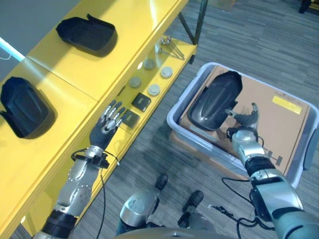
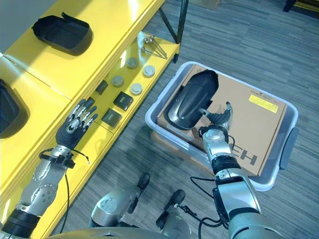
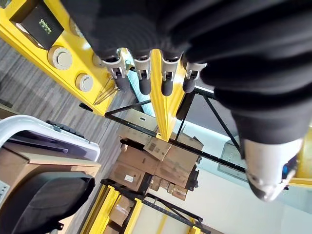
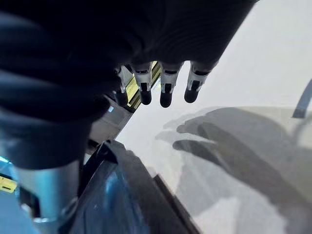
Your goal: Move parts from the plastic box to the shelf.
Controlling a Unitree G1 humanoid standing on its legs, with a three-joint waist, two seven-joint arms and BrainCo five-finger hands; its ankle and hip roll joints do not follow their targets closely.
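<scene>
The right hand point(image 2: 218, 119), fingers relaxed and grasping nothing, is hovering just beside the black part point(image 2: 192, 100), whose long axis is running away from it inside the plastic box point(image 2: 279, 164), while the left hand point(image 2: 76, 124) is hanging released, far off by the shelf point(image 2: 45, 69).

Premises present as a warehouse or workshop. A yellow steel shelf point(image 1: 75, 64) carries moulded black parts point(image 1: 87, 32). Stacked cardboard cartons point(image 3: 151, 168) stand on grey floor point(image 1: 259, 35).

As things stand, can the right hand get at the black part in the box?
Probably yes: the right hand hangs open beside the black part, which lies uncovered on cardboard in the box.
</scene>
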